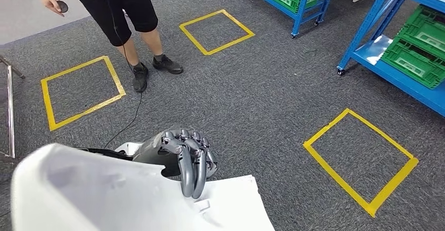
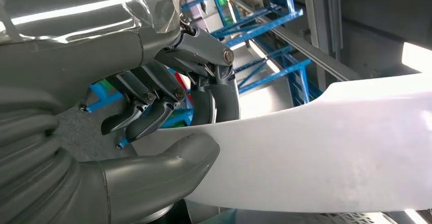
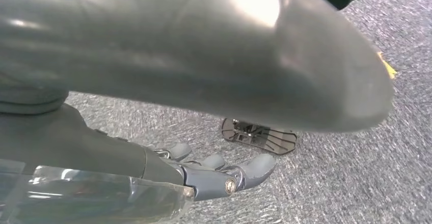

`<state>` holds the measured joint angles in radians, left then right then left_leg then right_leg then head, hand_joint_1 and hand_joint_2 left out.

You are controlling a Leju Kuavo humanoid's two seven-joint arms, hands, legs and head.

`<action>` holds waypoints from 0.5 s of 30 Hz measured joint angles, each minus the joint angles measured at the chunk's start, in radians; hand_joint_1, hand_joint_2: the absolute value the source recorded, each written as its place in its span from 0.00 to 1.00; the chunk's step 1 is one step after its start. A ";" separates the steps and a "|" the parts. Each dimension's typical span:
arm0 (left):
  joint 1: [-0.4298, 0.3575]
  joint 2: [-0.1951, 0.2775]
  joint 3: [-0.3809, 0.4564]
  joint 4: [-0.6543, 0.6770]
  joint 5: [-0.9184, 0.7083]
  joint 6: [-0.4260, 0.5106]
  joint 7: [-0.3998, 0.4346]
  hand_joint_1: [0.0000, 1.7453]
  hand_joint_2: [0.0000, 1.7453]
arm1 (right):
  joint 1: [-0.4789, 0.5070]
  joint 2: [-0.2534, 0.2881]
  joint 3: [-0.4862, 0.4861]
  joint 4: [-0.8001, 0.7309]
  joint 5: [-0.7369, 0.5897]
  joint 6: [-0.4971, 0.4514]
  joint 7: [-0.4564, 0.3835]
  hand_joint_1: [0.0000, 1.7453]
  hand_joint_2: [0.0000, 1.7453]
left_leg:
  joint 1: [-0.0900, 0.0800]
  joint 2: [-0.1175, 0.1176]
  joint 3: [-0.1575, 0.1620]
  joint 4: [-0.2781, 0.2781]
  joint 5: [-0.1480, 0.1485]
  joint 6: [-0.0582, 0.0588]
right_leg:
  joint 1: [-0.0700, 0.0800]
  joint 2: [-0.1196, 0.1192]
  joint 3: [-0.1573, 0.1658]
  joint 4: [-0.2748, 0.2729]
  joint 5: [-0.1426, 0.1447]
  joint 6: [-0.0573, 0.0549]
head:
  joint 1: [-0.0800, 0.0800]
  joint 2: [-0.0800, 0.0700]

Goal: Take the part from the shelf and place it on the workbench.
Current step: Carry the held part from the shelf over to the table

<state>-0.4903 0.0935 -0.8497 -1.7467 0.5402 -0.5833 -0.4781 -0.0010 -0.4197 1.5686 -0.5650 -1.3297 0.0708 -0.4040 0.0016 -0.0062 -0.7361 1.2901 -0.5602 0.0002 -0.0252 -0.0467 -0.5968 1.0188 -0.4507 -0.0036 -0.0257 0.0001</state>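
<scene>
Below me, from the head view, I see grey carpet (image 1: 252,100) marked with yellow tape squares: one at the far left (image 1: 81,92), one farther ahead near the middle (image 1: 216,31), one at the right (image 1: 362,160). Blue shelving racks stand along the far side (image 1: 294,0) and the right side (image 1: 399,58), holding green crates (image 1: 417,47). A person in dark shorts and black shoes (image 1: 118,10) stands ahead to the left, one hand holding a small dark round object (image 1: 62,6).

Close in front of me is the part (image 1: 105,194), a large white curved panel, held up off the floor. My left hand (image 1: 181,160) grips its edge: in the left wrist view the dark fingers (image 2: 153,114) curl over one face and the thick thumb presses the other, clamped on the panel.

My right hand (image 3: 214,175) hangs above the carpet, its fingers loosely extended, apart and holding nothing.
</scene>
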 joint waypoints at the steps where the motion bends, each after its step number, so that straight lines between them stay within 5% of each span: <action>1: 0.000 0.000 0.000 0.000 0.000 0.000 0.000 0.98 1.00 | 0.000 0.000 0.000 0.000 0.002 0.000 0.000 0.00 0.00 | -0.001 0.008 0.022 -0.050 0.031 0.004 | 0.002 -0.009 0.003 0.000 -0.002 0.000 | 0.000 0.000; 4: -0.003 0.000 0.001 0.001 0.001 0.000 0.000 0.98 1.00 | 0.000 0.002 0.000 0.000 0.006 0.002 -0.001 0.00 0.00 | -0.015 0.072 0.121 -0.241 0.105 0.026 | 0.010 -0.034 0.014 0.000 -0.009 0.007 | 0.002 0.000; 6: -0.006 0.000 0.002 0.001 0.002 0.000 0.000 0.98 1.00 | -0.001 0.002 0.000 0.000 0.008 0.003 -0.001 0.00 0.00 | -0.024 0.083 0.135 -0.274 0.106 0.033 | 0.011 -0.054 0.020 -0.002 -0.015 0.016 | 0.003 0.000; 8: -0.007 0.000 0.002 0.000 0.002 0.000 0.001 0.98 1.00 | -0.002 0.003 0.000 0.000 0.008 0.003 -0.002 0.00 0.00 | -0.024 0.053 0.141 -0.287 0.115 0.039 | 0.009 -0.066 0.026 -0.004 -0.019 0.025 | 0.003 0.000; 10: -0.010 -0.002 0.002 0.000 0.002 0.000 0.001 0.98 1.00 | -0.003 0.004 0.000 0.000 0.009 0.003 -0.002 0.00 0.00 | -0.017 0.026 0.156 -0.306 0.130 0.049 | 0.006 -0.025 0.009 0.040 -0.044 0.026 | 0.004 0.000; 12: -0.011 -0.004 0.000 0.001 0.002 0.000 0.002 0.98 1.00 | 0.001 0.005 0.000 0.000 0.009 0.003 -0.002 0.00 0.00 | -0.013 -0.001 0.162 -0.314 0.138 0.055 | 0.004 0.028 -0.051 0.164 -0.098 0.019 | 0.007 0.000; 14: -0.008 -0.006 -0.004 0.002 0.001 0.000 0.002 0.98 1.00 | 0.004 0.005 0.000 0.000 0.009 0.003 -0.002 0.00 0.00 | -0.013 -0.033 0.161 -0.313 0.139 0.055 | 0.002 0.041 -0.110 0.274 -0.131 0.022 | 0.010 0.000; 15: -0.006 -0.006 -0.007 0.003 0.001 0.000 0.002 0.98 1.00 | 0.005 0.005 0.001 0.000 0.009 0.003 -0.002 0.00 0.00 | -0.012 -0.049 0.161 -0.312 0.138 0.055 | -0.001 0.043 -0.117 0.277 -0.123 0.031 | 0.010 0.000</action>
<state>-0.4964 0.0877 -0.8566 -1.7436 0.5409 -0.5838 -0.4761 0.0038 -0.4148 1.5693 -0.5653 -1.3206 0.0737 -0.4060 -0.0103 -0.0552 -0.5748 0.9778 -0.4222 0.0547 -0.0258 -0.0041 -0.7142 1.2958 -0.5739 0.0272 -0.0160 0.0004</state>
